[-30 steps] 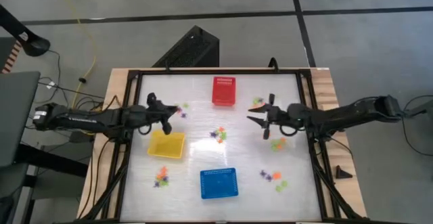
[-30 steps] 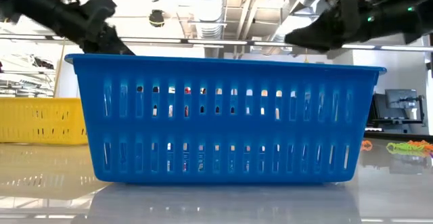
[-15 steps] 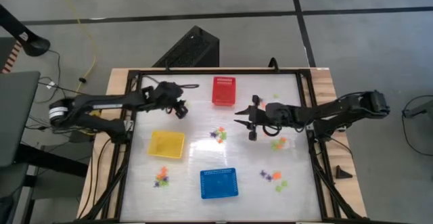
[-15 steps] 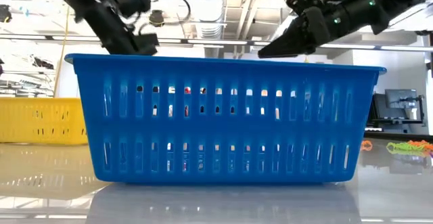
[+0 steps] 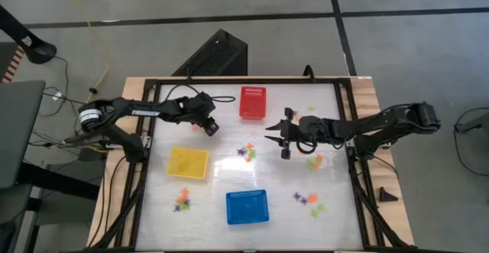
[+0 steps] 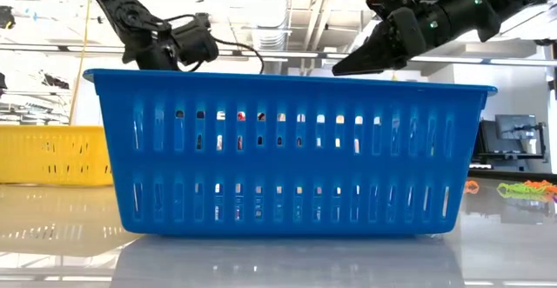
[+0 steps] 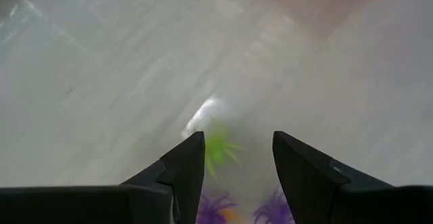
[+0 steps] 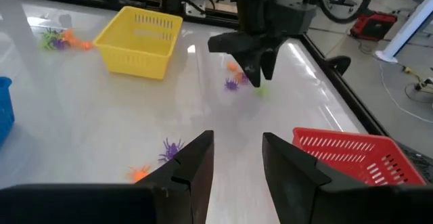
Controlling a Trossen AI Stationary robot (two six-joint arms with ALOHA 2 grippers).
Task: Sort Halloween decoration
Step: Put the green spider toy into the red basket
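left claw (image 7: pixel 233 166): spread, just above a green trinket (image 7: pixel 218 147) near the red basket (image 5: pixel 253 102)
right claw (image 8: pixel 237 160): fingers parted, empty, over the counter (image 5: pixel 221 169) centre
risk: closing may catch neighbouring purple pieces (image 7: pixel 215 207) too
hidden: trinket shapes blurred; low view blocked by the blue basket (image 6: pixel 291 153)

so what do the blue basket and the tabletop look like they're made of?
Blue basket: looks like moulded plastic, slightly glossy; even saturated colour, thin walls with regular punched slots. Tabletop: a smooth, glossy white sheet, maybe laminate or acrylic; it mirrors the basket and ceiling lights. Exact material can't be told.
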